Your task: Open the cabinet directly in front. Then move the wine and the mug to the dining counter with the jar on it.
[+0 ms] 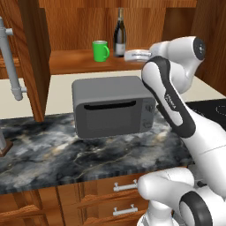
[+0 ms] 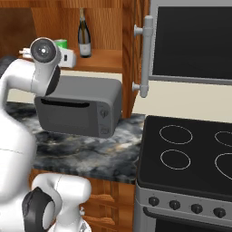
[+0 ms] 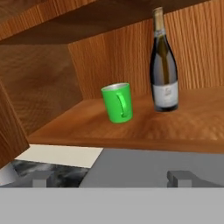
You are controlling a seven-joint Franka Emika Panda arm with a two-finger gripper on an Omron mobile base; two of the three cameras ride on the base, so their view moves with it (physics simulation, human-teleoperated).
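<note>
cabinet [image 1: 35, 53] open — green mug [image 3: 117, 103], upright wine [image 3: 164, 65] just beside, on shelf

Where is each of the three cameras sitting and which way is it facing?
Left base view: behind the arm's left, looking forward and down at the open cabinet; arm lower right.
Right base view: behind its right, also showing the stove; arm lower left.
Hand view: on the hand, facing the shelf; fingertips at bottom.
All share the mug and wine.

We see the white arm [image 1: 176, 110] rise from its base, bend at the dark elbow and reach forward with the wrist level. Its gripper [image 3: 111, 177] is raised, the jaws spread wide with nothing between the two dark fingertips [image 3: 181, 177].
</note>
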